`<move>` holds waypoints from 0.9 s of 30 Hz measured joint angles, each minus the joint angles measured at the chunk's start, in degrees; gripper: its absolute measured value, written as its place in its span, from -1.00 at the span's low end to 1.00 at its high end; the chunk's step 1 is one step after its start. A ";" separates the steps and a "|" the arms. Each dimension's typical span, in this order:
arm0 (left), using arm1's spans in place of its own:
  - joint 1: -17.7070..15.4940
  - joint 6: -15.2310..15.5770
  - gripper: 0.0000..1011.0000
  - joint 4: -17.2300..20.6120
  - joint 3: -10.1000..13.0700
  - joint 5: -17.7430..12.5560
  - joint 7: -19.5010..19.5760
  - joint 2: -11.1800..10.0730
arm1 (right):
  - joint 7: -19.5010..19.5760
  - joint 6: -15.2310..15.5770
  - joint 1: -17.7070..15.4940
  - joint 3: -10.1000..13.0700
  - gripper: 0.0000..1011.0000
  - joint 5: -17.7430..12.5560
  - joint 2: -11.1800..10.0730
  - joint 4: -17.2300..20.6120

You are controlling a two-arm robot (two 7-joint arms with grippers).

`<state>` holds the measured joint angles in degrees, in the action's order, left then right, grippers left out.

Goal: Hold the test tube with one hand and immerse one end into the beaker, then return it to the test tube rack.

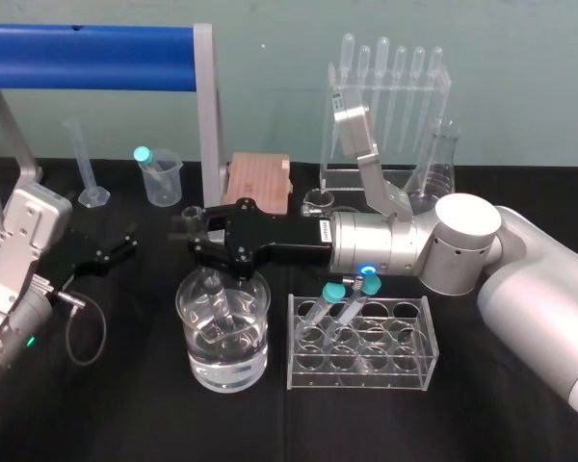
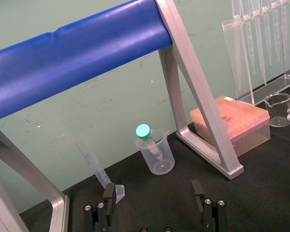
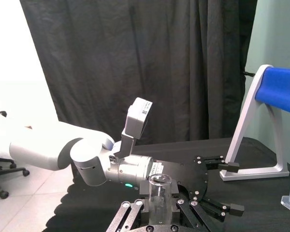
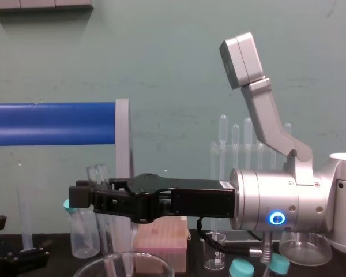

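Gripping the test tube [image 1: 219, 306] on its upper part, the right gripper [image 1: 195, 237] has its two black fingers clenched on the glass and hangs directly over the beaker [image 1: 195, 371]; the tube slants down through the broad rim, its rounded lower end inside the beaker, which holds clear liquid in its lower part; in the right wrist view the tube's open mouth stands up between the finger linkages; behind the fingers the black wrist runs rightward into the silver arm [image 1: 405, 245] with its glowing blue ring, stretched above the test tube rack [image 1: 299, 337]; the rack sits just right of the beaker, apart from it, with two teal-capped tubes [image 1: 335, 291] leaning in its back row; the left gripper [image 1: 130, 243] rests at the left of the black table [image 1: 482, 423], fingers spread, well apart from the beaker.
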<state>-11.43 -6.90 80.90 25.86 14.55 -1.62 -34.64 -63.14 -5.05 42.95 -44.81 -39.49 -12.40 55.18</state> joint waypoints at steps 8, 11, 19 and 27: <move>0.00 0.00 0.98 0.00 0.00 0.00 0.00 0.00 | 0.00 -0.04 0.00 0.00 -0.55 0.00 0.00 0.00; 0.00 0.00 0.98 0.00 0.00 0.00 0.00 0.00 | 0.00 -0.05 0.00 0.00 -0.55 0.00 0.00 0.00; 0.00 0.00 0.98 0.00 0.00 0.00 0.00 0.00 | 0.00 -0.05 0.00 0.00 -0.55 0.00 0.00 0.00; 0.00 0.00 0.98 0.00 0.00 0.00 0.00 0.00 | 0.00 -0.05 0.00 0.00 -0.55 0.00 0.00 0.00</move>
<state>-11.43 -6.90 80.90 25.86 14.55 -1.62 -34.64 -63.13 -5.10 42.95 -44.81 -39.50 -12.40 55.18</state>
